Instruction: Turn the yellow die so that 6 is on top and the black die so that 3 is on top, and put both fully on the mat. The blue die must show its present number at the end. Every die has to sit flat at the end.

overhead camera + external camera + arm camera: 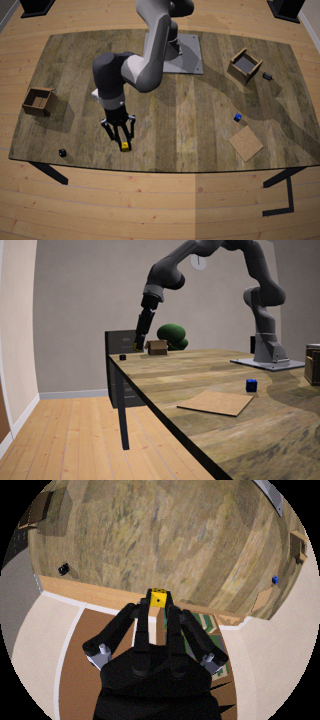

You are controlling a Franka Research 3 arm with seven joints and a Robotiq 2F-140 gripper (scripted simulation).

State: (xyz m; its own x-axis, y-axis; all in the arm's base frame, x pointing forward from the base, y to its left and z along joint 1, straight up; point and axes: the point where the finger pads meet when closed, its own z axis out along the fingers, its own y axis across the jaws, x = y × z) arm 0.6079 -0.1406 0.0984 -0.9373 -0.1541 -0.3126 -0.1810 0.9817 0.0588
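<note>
Between the tips of the tilted claw (pixel 125 146) (pixel 137 346) (pixel 159 599) sits the yellow die (pixel 125 146) (pixel 135 346) (pixel 158 599).

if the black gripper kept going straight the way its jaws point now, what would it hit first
Probably the brown wooden tabletop, near its edge. The yellow die in the jaws would likely touch down with them; exact depth is unclear.

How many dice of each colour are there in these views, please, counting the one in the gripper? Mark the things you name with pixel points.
Yellow: 1, held in the gripper (pixel 125 149) (pixel 137 350) (pixel 159 596)
Black: 1 (pixel 62 152) (pixel 122 357) (pixel 63 569)
Blue: 1 (pixel 237 117) (pixel 251 385) (pixel 275 580)
Total: 3 dice
</note>
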